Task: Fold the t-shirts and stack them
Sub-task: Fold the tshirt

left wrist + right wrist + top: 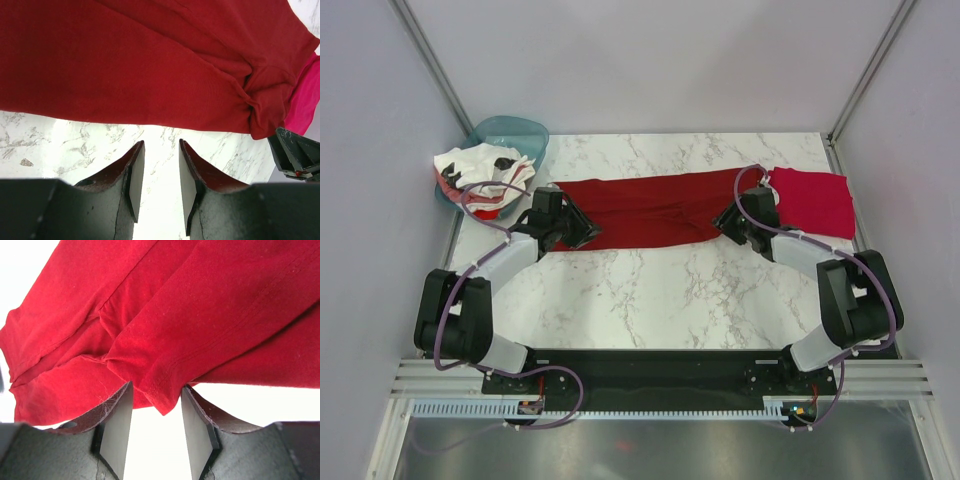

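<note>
A dark maroon t-shirt (650, 208) lies folded into a long band across the middle of the marble table (650, 300). My left gripper (576, 230) stands at its left end, partly open, with only marble between the fingers and the cloth edge just ahead (125, 70). At the band's right end my right gripper (728, 222) is open. A corner of the maroon t-shirt (175, 315) pokes between its fingertips (124, 395) with a gap on each side. A crimson-pink t-shirt (812, 200) lies folded at the far right. White t-shirts (480, 178) are heaped at the far left.
A teal basin (515, 132) sits at the back left corner, under the white heap. Grey walls close in the table on three sides. In the left wrist view the pink shirt (306, 100) and the right arm's gripper (296, 157) show at the right edge.
</note>
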`<state>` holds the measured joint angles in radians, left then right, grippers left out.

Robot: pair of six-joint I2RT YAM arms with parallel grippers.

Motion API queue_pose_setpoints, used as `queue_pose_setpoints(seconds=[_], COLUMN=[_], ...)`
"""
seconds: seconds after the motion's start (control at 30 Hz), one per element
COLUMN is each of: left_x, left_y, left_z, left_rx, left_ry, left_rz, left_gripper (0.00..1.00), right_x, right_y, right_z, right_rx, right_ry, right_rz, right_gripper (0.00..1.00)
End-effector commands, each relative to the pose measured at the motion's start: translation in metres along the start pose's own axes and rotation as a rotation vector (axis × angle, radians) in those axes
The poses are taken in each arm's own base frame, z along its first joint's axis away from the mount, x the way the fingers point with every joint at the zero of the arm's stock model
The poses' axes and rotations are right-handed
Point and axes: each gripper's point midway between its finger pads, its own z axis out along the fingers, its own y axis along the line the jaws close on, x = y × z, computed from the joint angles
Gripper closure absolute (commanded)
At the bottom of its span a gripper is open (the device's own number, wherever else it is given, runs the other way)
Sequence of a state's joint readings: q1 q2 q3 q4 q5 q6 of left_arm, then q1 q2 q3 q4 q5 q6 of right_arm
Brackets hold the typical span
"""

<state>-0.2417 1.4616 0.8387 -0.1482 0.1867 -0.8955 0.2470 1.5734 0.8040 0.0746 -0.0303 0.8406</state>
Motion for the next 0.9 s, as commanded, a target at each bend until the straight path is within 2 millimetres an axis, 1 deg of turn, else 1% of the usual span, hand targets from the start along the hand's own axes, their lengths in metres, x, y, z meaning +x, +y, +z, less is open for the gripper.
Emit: queue_pose_setpoints(seconds=[0.0,0.17,0.3,0.37,0.43,0.47,0.53,0.6,0.67,0.77,0.87], left_x=[-0.008,-0.008,-0.009,-0.009,-0.009,-0.010,-0.010,-0.010,-0.009,-0.009,-0.009], left_y=[-0.012,-0.012,-0.012,-0.012,-0.011,-0.012,-0.012,-0.012,-0.011,-0.012,-0.013], left_z=[-0.002,-0.002,-0.003,-0.003,-0.003,-0.003,-0.003,-0.003,-0.003,-0.003,-0.004], left_rx=[0.035,0.032,0.034,0.030,0.029,0.031,0.031,0.031,0.028,0.030,0.033], left_ry=[-0.011,-0.013,-0.014,-0.015,-0.016,-0.017,-0.017,-0.017,-0.013,-0.013,-0.015], left_rz=[0.043,0.041,0.045,0.044,0.044,0.043,0.045,0.045,0.045,0.044,0.045], left_gripper=[0.59,0.59,0.59,0.59,0.59,0.59,0.59,0.59,0.59,0.59,0.59], right_x=[-0.009,-0.012,-0.009,-0.008,-0.007,-0.007,-0.001,0.004,0.006,0.003,0.001], right_y=[0.018,0.019,0.018,0.016,0.014,0.013,0.005,-0.003,-0.008,-0.012,-0.010], right_z=[-0.010,-0.013,-0.009,-0.007,-0.006,-0.006,-0.003,0.001,0.002,0.006,0.009], right_rx=[-0.067,-0.067,-0.063,-0.056,-0.051,-0.043,-0.018,0.008,0.021,0.044,0.043], right_ry=[-0.039,-0.051,-0.033,-0.033,-0.031,-0.032,-0.016,-0.004,-0.002,-0.018,-0.019], right_rz=[-0.006,-0.008,-0.009,-0.009,-0.010,-0.011,-0.009,-0.009,-0.009,-0.015,-0.020], right_gripper=[0.49,0.50,0.59,0.61,0.62,0.59,0.57,0.56,0.56,0.61,0.74])
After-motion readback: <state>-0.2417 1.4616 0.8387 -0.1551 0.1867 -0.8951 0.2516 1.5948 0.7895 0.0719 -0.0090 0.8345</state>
